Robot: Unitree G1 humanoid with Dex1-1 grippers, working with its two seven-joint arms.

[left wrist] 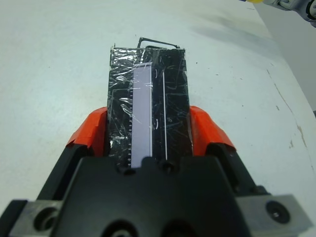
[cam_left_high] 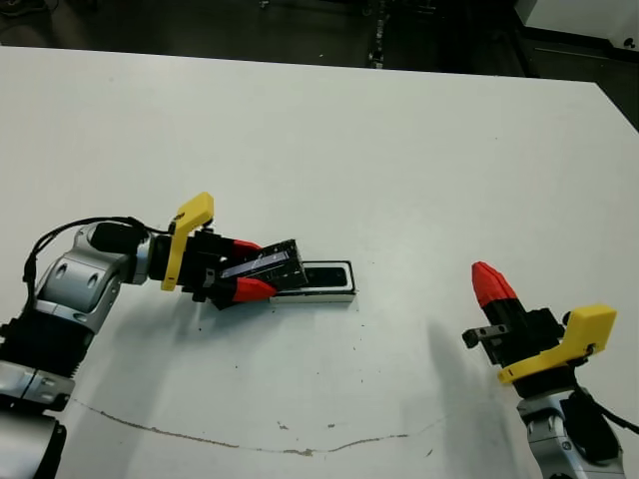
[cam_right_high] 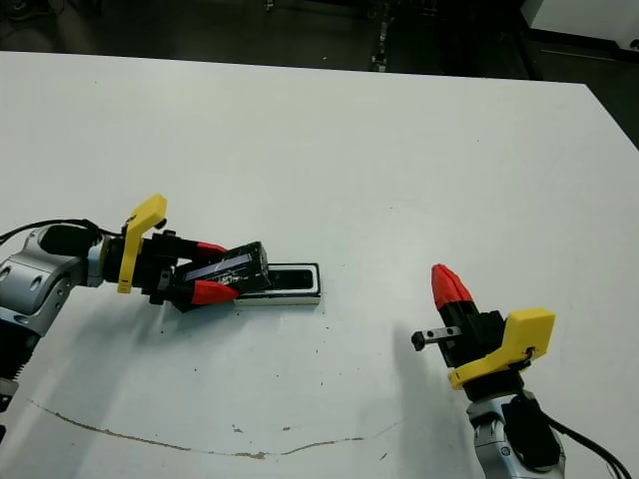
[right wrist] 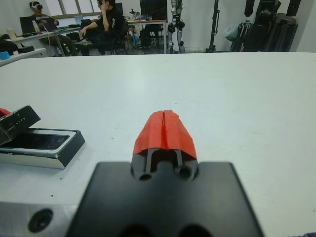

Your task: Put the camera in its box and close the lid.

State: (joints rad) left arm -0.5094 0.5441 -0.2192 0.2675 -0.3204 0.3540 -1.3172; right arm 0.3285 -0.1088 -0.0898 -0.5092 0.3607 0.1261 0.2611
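No text, brand or number can be read anywhere. The lid point(left wrist: 148, 106) bears a pale strip edged with tiny marks, too small to make out; its end face carries faint illegible lettering.

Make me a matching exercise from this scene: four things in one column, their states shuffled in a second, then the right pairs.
1. lid
2. box
3. left gripper
4. right gripper

A. shut on nothing, off to the right
B. resting on the table, dark inside showing
C. held tilted over one end of the box
D. clamped on the lid's sides

Pairs: 1-C, 2-B, 3-D, 4-A
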